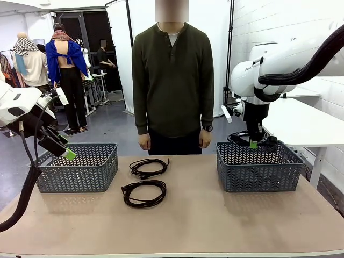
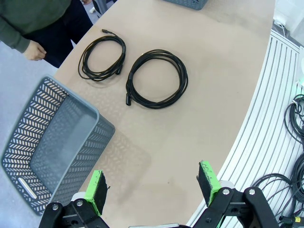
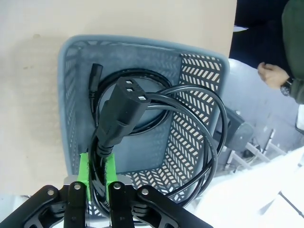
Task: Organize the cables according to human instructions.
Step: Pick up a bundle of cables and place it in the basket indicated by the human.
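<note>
Tan bench [image 1: 215, 220], with the person [image 1: 172, 80] standing at its far edge, arms down. The grey left basket [image 1: 80, 172] and right basket [image 1: 258, 174] sit well apart. Between them two coils lie flat on the bench. The far cable [image 1: 148, 167] has its loose end pointing toward the right basket, and the near cable [image 1: 144, 193] has its long axis running left-right. My right end effector [image 3: 97, 175] points down over the right basket, clamped on the held cable [image 3: 118, 111]. Its plug points away along my fingers, loop trailing aside. A bottom cable [image 3: 95, 78] lies coiled on that basket's floor. My left end effector [image 2: 152, 185] hangs beside the left basket, fingers wide apart, nothing between.
</note>
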Controlling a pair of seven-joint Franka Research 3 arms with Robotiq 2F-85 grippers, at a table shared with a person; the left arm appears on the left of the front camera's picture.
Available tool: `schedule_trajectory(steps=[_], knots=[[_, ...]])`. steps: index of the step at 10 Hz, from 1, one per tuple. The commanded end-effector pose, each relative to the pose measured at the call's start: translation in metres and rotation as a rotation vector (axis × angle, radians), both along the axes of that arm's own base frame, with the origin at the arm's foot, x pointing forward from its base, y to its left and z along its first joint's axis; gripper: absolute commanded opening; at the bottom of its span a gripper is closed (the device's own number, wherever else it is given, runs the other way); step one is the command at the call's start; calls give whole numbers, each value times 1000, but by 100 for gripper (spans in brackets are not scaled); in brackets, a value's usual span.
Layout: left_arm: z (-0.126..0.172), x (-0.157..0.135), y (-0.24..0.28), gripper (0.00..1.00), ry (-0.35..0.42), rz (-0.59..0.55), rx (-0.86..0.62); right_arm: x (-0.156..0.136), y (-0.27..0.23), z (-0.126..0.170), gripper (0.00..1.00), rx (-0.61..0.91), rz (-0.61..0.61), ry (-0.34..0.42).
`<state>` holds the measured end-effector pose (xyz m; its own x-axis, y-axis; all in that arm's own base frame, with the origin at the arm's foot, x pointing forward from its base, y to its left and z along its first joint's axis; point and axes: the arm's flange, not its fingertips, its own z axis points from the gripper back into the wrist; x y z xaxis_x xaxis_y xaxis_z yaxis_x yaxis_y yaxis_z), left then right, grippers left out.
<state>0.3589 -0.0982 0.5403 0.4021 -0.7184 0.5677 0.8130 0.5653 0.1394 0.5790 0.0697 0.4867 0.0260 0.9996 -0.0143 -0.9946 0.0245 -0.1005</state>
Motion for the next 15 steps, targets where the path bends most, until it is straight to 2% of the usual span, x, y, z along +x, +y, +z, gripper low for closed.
schedule_trajectory(steps=[1,9,12,15], knots=[[-3,1,2,100,-14,-8,-19,4,-3,-12,0,-9,40,-6],[-3,1,2,100,-14,-8,-19,19,-24,-42,0,-17,131,-18],[-3,1,2,100,-14,-8,-19,25,-24,-50,0,-16,125,-25],[-3,1,2,100,-14,-8,-19,28,-23,-56,54,-12,120,-9]])
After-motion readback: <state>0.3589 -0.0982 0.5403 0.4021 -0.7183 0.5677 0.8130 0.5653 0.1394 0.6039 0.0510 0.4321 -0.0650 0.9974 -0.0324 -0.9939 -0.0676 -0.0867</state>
